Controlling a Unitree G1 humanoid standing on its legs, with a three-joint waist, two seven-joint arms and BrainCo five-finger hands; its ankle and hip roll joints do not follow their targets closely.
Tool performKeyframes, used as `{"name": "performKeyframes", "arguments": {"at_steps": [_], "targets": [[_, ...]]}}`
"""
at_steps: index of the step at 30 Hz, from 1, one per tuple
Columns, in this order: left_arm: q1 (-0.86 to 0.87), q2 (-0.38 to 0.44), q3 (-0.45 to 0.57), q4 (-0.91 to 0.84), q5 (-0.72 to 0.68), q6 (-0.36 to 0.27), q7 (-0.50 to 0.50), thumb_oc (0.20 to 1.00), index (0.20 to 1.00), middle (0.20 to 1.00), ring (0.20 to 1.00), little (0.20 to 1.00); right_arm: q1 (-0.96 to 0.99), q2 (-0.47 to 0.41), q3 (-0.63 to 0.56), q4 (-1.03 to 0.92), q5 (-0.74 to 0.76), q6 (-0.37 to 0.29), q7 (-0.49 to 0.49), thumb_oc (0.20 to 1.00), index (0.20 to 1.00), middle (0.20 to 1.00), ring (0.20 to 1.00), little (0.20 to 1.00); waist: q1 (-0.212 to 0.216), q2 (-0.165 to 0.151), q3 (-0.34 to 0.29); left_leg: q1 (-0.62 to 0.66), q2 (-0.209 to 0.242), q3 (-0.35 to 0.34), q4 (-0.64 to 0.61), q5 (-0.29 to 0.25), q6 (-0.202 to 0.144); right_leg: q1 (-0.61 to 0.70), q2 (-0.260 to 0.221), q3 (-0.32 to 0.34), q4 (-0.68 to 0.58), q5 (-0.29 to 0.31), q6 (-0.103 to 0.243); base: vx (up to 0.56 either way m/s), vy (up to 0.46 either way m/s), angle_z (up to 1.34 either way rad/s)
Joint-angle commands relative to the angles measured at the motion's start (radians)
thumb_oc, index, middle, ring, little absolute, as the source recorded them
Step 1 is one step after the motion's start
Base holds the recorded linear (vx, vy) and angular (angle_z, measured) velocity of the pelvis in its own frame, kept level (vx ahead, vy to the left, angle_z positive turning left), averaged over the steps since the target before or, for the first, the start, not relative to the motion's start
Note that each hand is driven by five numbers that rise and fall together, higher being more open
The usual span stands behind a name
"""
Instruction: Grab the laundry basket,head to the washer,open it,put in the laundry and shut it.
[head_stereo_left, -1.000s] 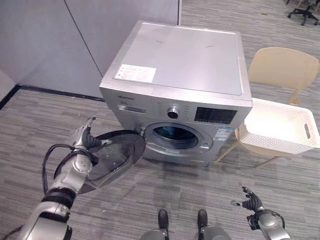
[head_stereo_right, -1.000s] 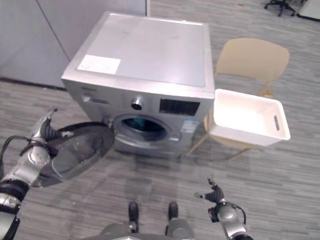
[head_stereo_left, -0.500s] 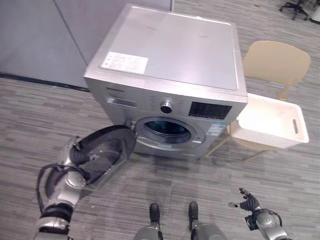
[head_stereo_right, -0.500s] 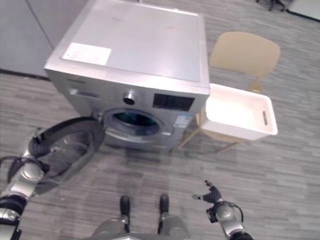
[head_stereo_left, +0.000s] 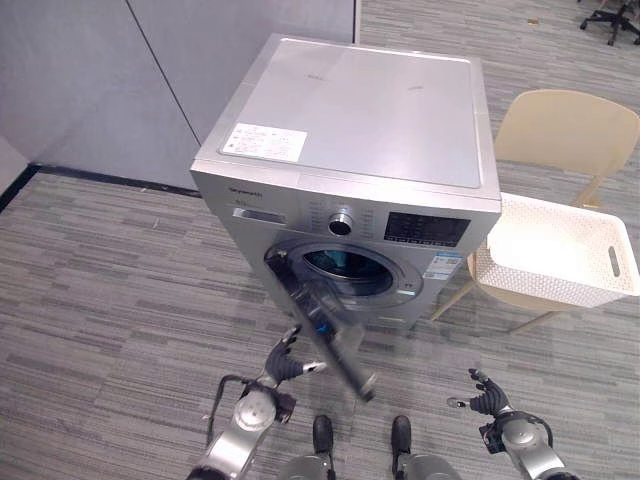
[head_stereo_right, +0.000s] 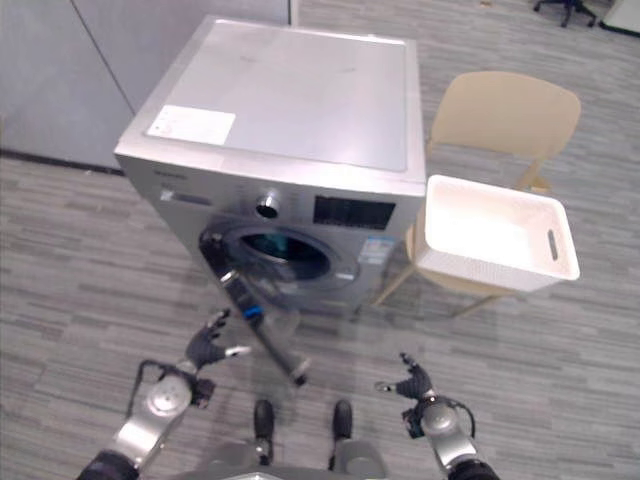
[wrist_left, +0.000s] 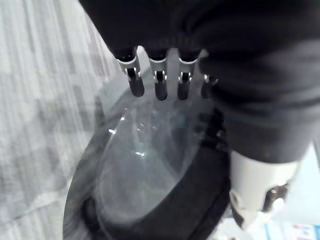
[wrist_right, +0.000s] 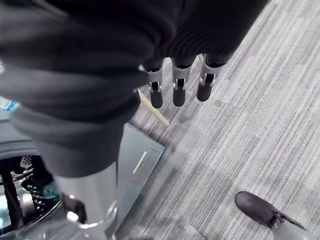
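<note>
The silver front-loading washer stands in the middle, its round door swung out about halfway and seen edge-on. Something blue-green lies in the drum. My left hand is open, low on the door's outer side, fingers straight toward its glass; I cannot tell if they touch. My right hand hangs open low on the right, over the floor. The white laundry basket sits on a beige chair right of the washer, with nothing seen inside.
A grey partition wall runs behind and left of the washer. Grey striped carpet lies all around. In the right wrist view a chair leg and the washer's lower panel show beyond my fingers.
The door has swung from wide open at the left to about halfway toward the washer. My left hand dropped and moved right behind it. The camera shifted.
</note>
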Motion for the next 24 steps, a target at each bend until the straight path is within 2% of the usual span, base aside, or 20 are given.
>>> {"name": "performKeyframes", "arguments": {"at_steps": [1,2,5,8,10,15,16,17,21,24], "targets": [[-0.251,-0.039,-0.05,0.055,0.033,-0.044,0.099,1.0,1.0,1.0,1.0,1.0,0.003,-0.026,0.022,0.003,0.009,-0.022,-0.045,1.0,1.0,1.0,1.0,1.0,-0.055,0.0,-0.012,-0.078,0.022,-0.017,0.032,-0.043,-0.029,-0.07,0.007,0.026,0.144,-0.164,0.023,-0.05,-0.011,-0.26],[-0.254,-0.04,-0.05,0.058,0.033,-0.046,0.1,1.0,1.0,1.0,1.0,1.0,0.002,-0.027,0.021,0.003,0.009,-0.022,-0.045,1.0,1.0,1.0,1.0,1.0,-0.054,0.001,-0.011,-0.078,0.022,-0.016,0.032,-0.042,-0.029,-0.071,0.007,0.027,0.144,-0.164,0.023,-0.06,0.006,-0.3],[-0.466,-0.011,-0.067,0.305,0.085,-0.029,0.196,1.0,1.0,1.0,1.0,1.0,-0.002,-0.06,0.041,0.007,0.007,-0.021,-0.055,1.0,1.0,1.0,1.0,1.0,-0.102,0.006,-0.012,-0.105,0.034,0.017,0.002,-0.02,-0.035,-0.128,0.016,0.06,0.136,-0.141,0.032,-0.07,0.026,-0.46],[-0.645,0.048,-0.075,0.535,0.099,-0.019,0.232,1.0,1.0,1.0,1.0,1.0,-0.002,-0.086,0.058,0.014,0.009,-0.029,-0.065,1.0,1.0,1.0,1.0,1.0,-0.135,0.008,-0.026,-0.151,0.045,0.039,-0.007,-0.003,-0.043,-0.183,0.02,0.075,0.123,-0.114,0.04,-0.05,0.009,-0.5],[-0.683,0.074,-0.059,0.587,0.08,-0.025,0.238,1.0,1.0,1.0,1.0,1.0,0.011,-0.095,0.055,0.016,0.019,-0.036,-0.067,1.0,1.0,1.0,1.0,1.0,-0.141,0.012,-0.034,-0.174,0.049,0.041,-0.007,0.003,-0.048,-0.207,0.019,0.075,0.12,-0.105,0.041,-0.02,-0.014,-0.34],[-0.545,0.06,0.007,0.48,0.006,-0.05,0.236,1.0,1.0,1.0,1.0,1.0,0.017,-0.079,0.037,0.048,0.035,-0.045,-0.072,1.0,1.0,1.0,1.0,1.0,-0.122,0.012,-0.033,-0.16,0.047,0.034,-0.007,0.003,-0.049,-0.192,0.02,0.072,0.12,-0.111,0.035,0.04,-0.01,-0.03],[-0.441,0.054,0.046,0.398,-0.028,-0.059,0.223,1.0,1.0,1.0,1.0,1.0,0.012,-0.07,0.022,0.054,0.04,-0.043,-0.077,1.0,1.0,1.0,1.0,1.0,-0.109,0.011,-0.03,-0.144,0.044,0.027,-0.007,-0.001,-0.049,-0.172,0.02,0.067,0.12,-0.12,0.032,0.04,-0.018,0.01],[-0.44,0.054,0.046,0.397,-0.028,-0.059,0.223,1.0,1.0,1.0,1.0,1.0,0.012,-0.07,0.022,0.054,0.04,-0.043,-0.077,1.0,1.0,1.0,1.0,1.0,-0.109,0.011,-0.033,-0.147,0.045,0.027,-0.007,0.0,-0.05,-0.175,0.021,0.067,0.119,-0.118,0.032,0.05,-0.023,-0.01],[-0.168,0.036,0.141,0.196,-0.121,-0.071,0.164,1.0,1.0,1.0,1.0,1.0,0.001,-0.059,-0.02,0.036,0.04,-0.033,-0.08,1.0,1.0,1.0,1.0,1.0,-0.07,0.013,-0.038,-0.109,0.039,0.01,-0.007,-0.009,-0.047,-0.122,0.024,0.054,0.118,-0.137,0.021,0.06,-0.03,0.11],[-0.014,0.029,0.189,0.157,-0.161,-0.068,0.099,1.0,1.0,1.0,1.0,1.0,-0.012,-0.06,-0.041,0.041,0.036,-0.025,-0.067,1.0,1.0,1.0,1.0,1.0,-0.044,0.013,-0.044,-0.078,0.036,0.0,-0.007,-0.02,-0.044,-0.084,0.028,0.046,0.118,-0.15,0.017,0.06,-0.025,0.22]]}}
